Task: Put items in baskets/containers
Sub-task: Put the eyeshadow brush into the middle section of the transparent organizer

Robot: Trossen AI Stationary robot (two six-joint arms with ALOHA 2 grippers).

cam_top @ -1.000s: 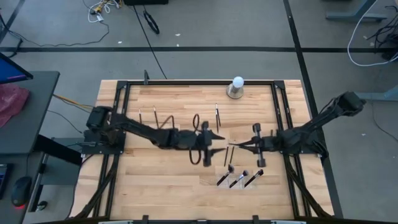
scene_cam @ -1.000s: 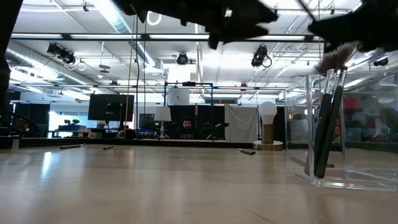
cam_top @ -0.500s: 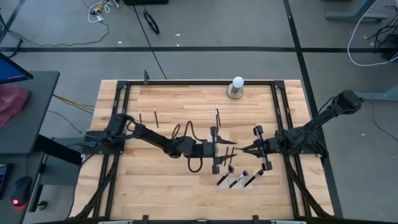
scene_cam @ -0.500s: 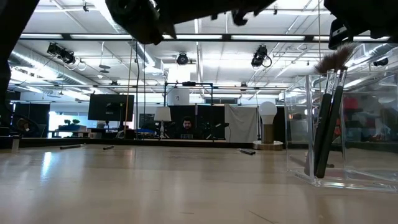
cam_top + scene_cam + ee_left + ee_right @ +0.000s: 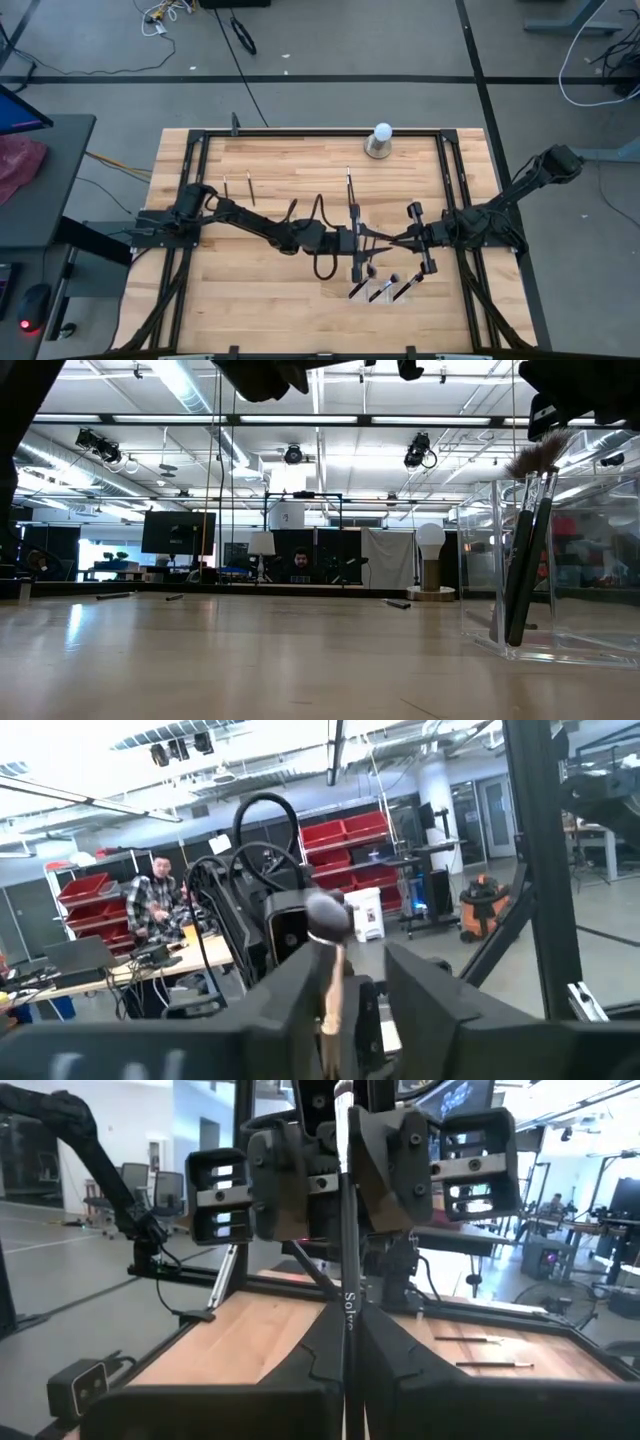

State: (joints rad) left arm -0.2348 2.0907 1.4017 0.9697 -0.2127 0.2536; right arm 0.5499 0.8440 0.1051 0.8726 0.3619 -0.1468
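A slim dark makeup brush [image 5: 372, 237] hangs in the air over the table's middle, between my two grippers, which face each other. My right gripper [image 5: 388, 240] [image 5: 346, 1320] is shut on its handle. My left gripper [image 5: 360, 241] [image 5: 350, 970] is open, and its fingers stand on either side of the brush's bristle end [image 5: 328, 915]. The clear tray [image 5: 550, 575] stands on the table's near part with several brushes [image 5: 382, 288] [image 5: 522, 560] leaning upright inside it. Three loose brushes [image 5: 226, 186] [image 5: 248, 186] [image 5: 349, 182] lie flat on the far part of the table. My right gripper pinches the brush's dark printed handle [image 5: 346, 1305] between its two fingers, coming level from the table's right. The brush runs along the fingers and sticks out past them toward my left gripper. It is lifted clear of the table.
A white ball-shaped object on a grey base [image 5: 381, 140] stands at the table's far edge. A dark metal frame [image 5: 300, 133] runs round the tabletop. Bare wood lies left of the tray and along the near edge. A person [image 5: 160, 905] sits in the room beyond.
My left gripper has moved toward the table's right, up to my right gripper, and its open fingers now stand around the brush's bristle end. The brush has stayed where it was.
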